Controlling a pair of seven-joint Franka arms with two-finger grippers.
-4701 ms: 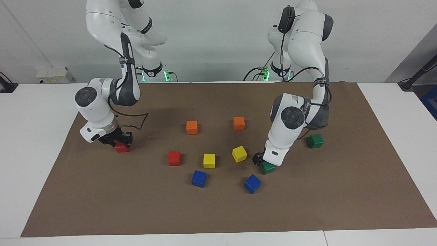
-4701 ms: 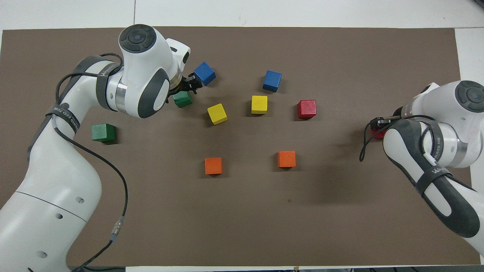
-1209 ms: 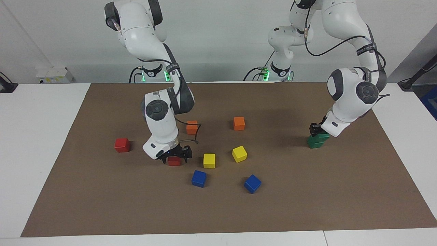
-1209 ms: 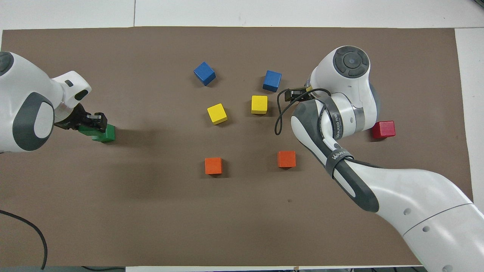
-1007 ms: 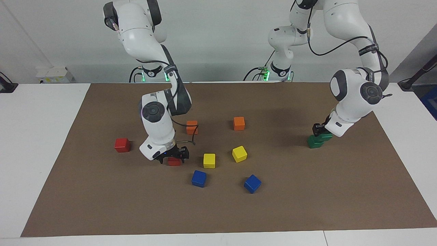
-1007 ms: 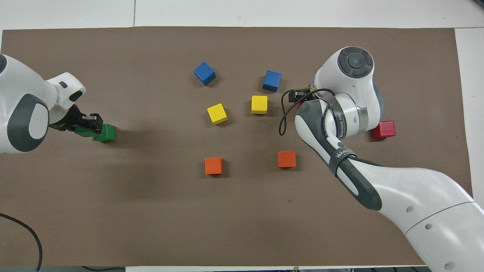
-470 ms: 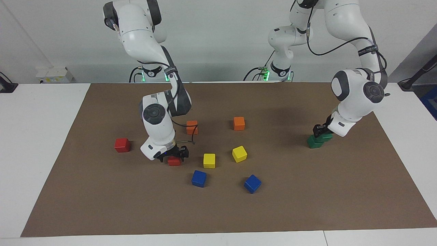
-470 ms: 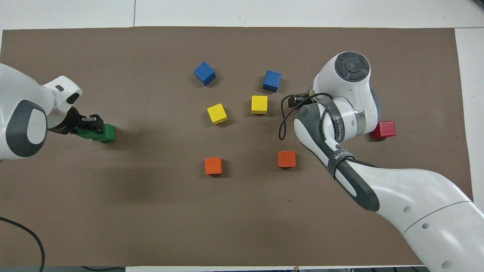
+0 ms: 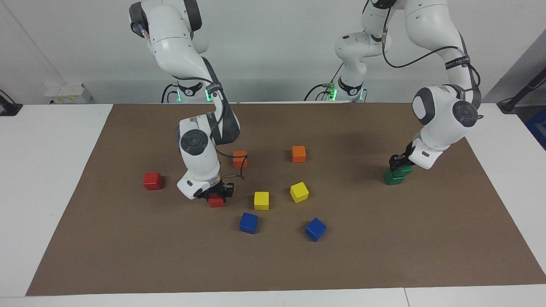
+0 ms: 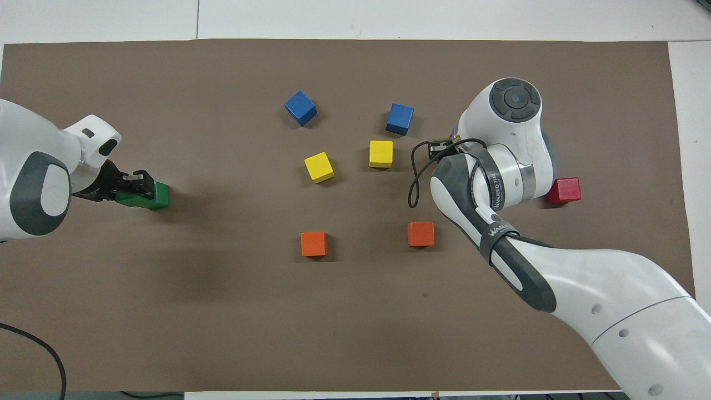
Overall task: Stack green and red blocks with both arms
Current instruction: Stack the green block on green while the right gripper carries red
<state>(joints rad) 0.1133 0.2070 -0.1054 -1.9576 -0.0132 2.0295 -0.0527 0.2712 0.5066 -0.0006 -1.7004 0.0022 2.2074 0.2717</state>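
So it's a white table with a big brown mat (image 9: 384, 256) on it, plain pale wall up top in the facing view.

Going across that view: a lone red block (image 9: 152, 181) sits at about 9 o'clock of the mat's middle, toward the right arm's end. Next, the right gripper (image 9: 217, 194) is down on the second red block (image 9: 216, 201), fingers just starting to close on it, block on the mat or barely off it, can't tell which. From overhead the arm hides that block completely. The strap on that forearm reads something like "WANJEED" (image 10: 496, 226).

Middle cluster: two orange cubes (image 9: 239, 158) at 12 o'clock, two yellow cubes (image 9: 261, 200) in the centre, two blue cubes (image 9: 248, 222) at 6 o'clock.

Out at 3 o'clock, toward the left arm's end, the left gripper (image 9: 399, 164) is shut on the upper green block (image 9: 404, 169), which rests on the lower green block (image 9: 392, 178), offset and not squared up. The left arm's strap (image 9: 455, 62) has lettering too, unreadable.
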